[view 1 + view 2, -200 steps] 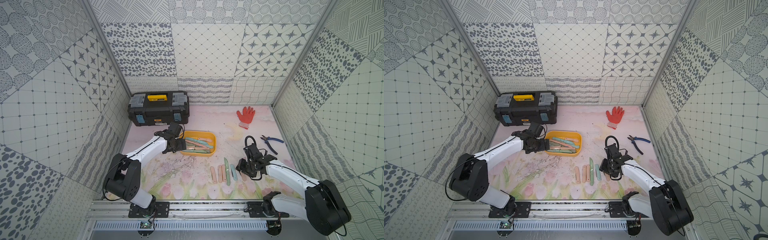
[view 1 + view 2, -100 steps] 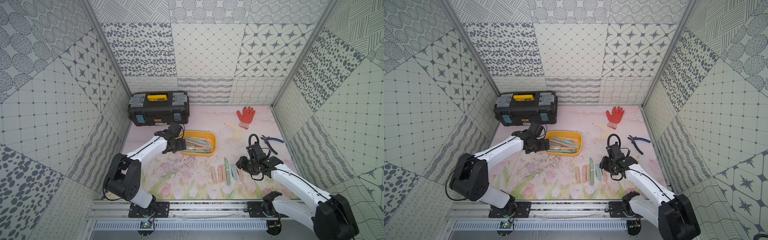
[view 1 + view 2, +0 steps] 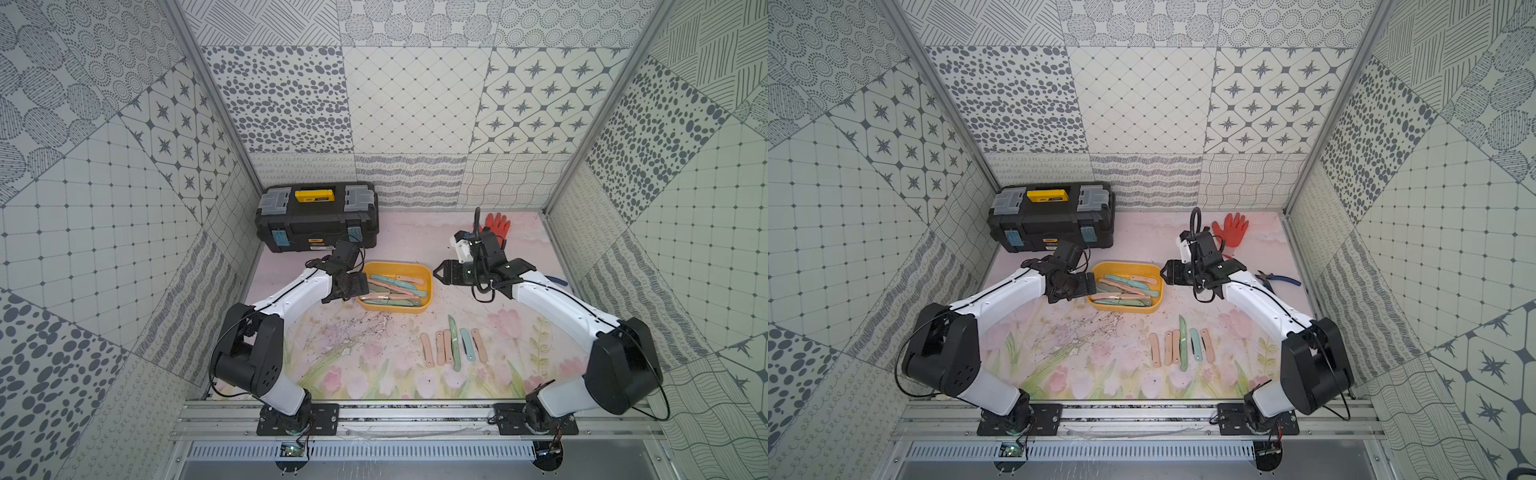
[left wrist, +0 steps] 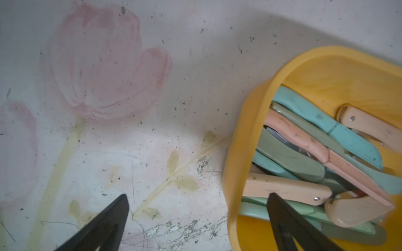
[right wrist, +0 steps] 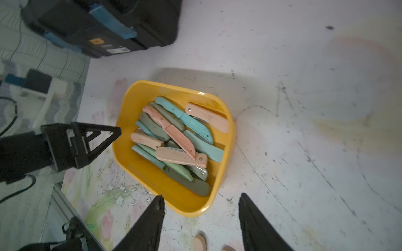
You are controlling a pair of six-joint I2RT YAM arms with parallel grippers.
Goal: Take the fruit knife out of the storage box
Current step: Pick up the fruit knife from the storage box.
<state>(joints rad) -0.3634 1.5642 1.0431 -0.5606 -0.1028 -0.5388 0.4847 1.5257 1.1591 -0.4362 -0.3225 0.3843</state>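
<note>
Basically, a pale mat (image 3: 365, 365) printed with faded tulips is seen, scuffed and speckled with dark marks, boxed in by walls (image 3: 415, 104) papered in grey-and-white tile patterns. An aluminium rail (image 3: 415, 415) is run along the front edge. A black toolbox (image 3: 318, 224) with a yellow handle is set at the back, and a red glove (image 3: 496, 224) is laid well to its side. The glove and the blue-handled pliers (image 3: 1277, 279) are shown in the top views only; rivets and slivers of metal blade are made out in the wrist views alone. The storage box (image 3: 390, 308), a shallow yellow lidless tub with rounded corners, is placed mid-mat just in front of the toolbox, between the two grippers. It is filled with fruit knives (image 3: 392, 286), folded and piled crosswise, with handles in peach, pink, teal, mint and olive. A row of six knives (image 3: 453, 347) is laid on the mat nearer the rail. The left gripper (image 4: 198, 195) is spread wide with nothing gripped, one finger outside the tub's end wall and one over the knives. The right gripper (image 5: 201, 195) is held partly open and empty, just beside the tub's opposite end.
</note>
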